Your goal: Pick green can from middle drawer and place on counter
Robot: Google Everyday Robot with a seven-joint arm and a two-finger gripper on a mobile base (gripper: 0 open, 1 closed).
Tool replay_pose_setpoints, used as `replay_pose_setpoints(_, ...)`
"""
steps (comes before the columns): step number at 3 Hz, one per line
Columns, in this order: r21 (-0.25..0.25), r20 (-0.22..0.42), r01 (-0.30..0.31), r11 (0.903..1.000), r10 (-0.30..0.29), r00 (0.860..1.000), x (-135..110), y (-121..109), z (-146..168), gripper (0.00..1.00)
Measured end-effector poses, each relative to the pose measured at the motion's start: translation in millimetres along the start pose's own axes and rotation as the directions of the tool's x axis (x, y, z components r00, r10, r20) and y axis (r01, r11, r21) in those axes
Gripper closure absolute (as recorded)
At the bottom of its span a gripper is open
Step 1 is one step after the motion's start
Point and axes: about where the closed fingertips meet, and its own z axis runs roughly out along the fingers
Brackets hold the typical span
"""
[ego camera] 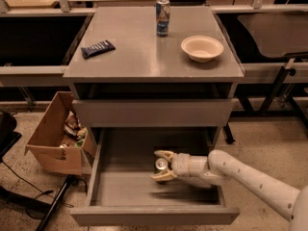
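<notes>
The green can [160,164] stands upright on the floor of the open middle drawer [120,191], right of centre; mostly its silver lid shows. My gripper [162,165] reaches in from the right on a white arm. Its two tan fingers [164,154] sit on the can's far and near sides, still closing in on it. The can still rests on the drawer floor. The counter [139,52] is the grey cabinet top above.
On the counter stand a blue-and-white can [163,17], a cream bowl [202,48] and a dark snack packet [97,48]. A closed drawer front [153,112] overhangs the open drawer. A cardboard box [57,136] sits on the floor at the left.
</notes>
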Motion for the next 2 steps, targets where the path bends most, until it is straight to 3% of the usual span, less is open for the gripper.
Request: replay_pose_setpoints(2, -0.002, -0.001, 0.000, 1.0000, 0.000, 1.000, 0.6, 0.4, 2.6, 0.84)
